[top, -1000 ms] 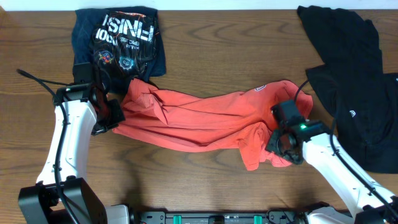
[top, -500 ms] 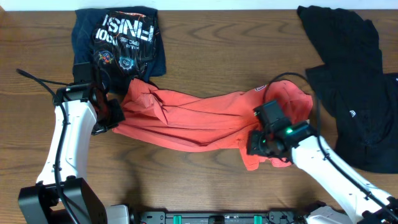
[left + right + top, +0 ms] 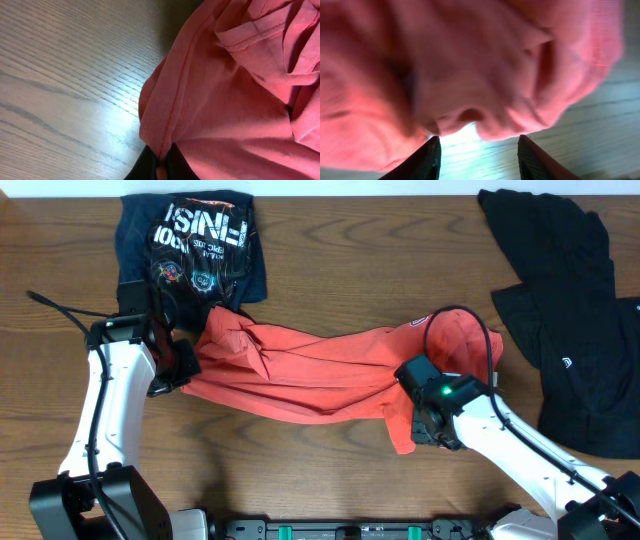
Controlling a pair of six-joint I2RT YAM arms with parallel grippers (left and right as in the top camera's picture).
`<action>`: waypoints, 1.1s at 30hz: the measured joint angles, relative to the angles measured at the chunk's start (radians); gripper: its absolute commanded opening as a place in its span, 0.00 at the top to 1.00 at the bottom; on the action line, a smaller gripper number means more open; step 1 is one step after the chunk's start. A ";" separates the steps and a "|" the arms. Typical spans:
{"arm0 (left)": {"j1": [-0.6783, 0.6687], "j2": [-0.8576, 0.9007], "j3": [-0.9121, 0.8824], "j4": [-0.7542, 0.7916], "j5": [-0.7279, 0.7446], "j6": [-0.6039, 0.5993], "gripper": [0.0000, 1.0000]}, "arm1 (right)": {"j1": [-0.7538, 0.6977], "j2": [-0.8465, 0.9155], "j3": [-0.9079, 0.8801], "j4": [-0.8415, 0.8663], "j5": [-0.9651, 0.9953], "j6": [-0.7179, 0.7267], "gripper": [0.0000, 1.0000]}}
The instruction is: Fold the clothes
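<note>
The coral-red T-shirt (image 3: 310, 370) lies bunched in a long strip across the middle of the wooden table. My left gripper (image 3: 178, 368) is shut on the shirt's left edge; in the left wrist view a hemmed fold (image 3: 172, 107) runs down into the pinched jaws (image 3: 161, 167). My right gripper (image 3: 428, 425) is open and empty over the shirt's right end. In the right wrist view the rumpled cloth (image 3: 470, 60) hangs just beyond the spread fingertips (image 3: 479, 145), with bare table between them.
A folded dark navy T-shirt (image 3: 195, 245) with white print lies at the back left, close to the left arm. A black garment (image 3: 570, 310) is spread at the right. The table's front edge runs along the bottom.
My right gripper has moved left and slightly forward along the shirt's right end. The cloth at the back right has stayed as it was. The left arm has not moved.
</note>
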State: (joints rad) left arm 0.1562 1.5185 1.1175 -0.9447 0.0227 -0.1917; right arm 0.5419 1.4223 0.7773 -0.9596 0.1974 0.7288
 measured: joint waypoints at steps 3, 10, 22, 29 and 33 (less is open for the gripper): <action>0.000 0.000 0.000 0.000 0.000 0.000 0.94 | -0.015 0.000 -0.002 0.017 0.015 0.021 0.55; 0.000 0.000 0.000 0.000 0.000 0.000 0.94 | -0.023 0.000 -0.069 0.106 0.001 0.029 0.62; 0.000 0.000 0.000 0.000 0.000 0.000 0.94 | -0.060 0.000 -0.092 0.127 -0.028 0.048 0.99; 0.000 0.000 0.000 -0.004 0.000 0.000 0.94 | -0.089 -0.002 -0.078 0.078 -0.051 0.048 0.99; 0.000 -0.007 0.008 -0.061 0.001 0.000 0.94 | -0.138 -0.047 0.020 -0.089 -0.069 0.023 0.99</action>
State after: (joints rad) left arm 0.1562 1.5116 1.1259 -1.0054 0.0235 -0.1917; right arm 0.4042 1.3750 0.7975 -1.0489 0.1284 0.7521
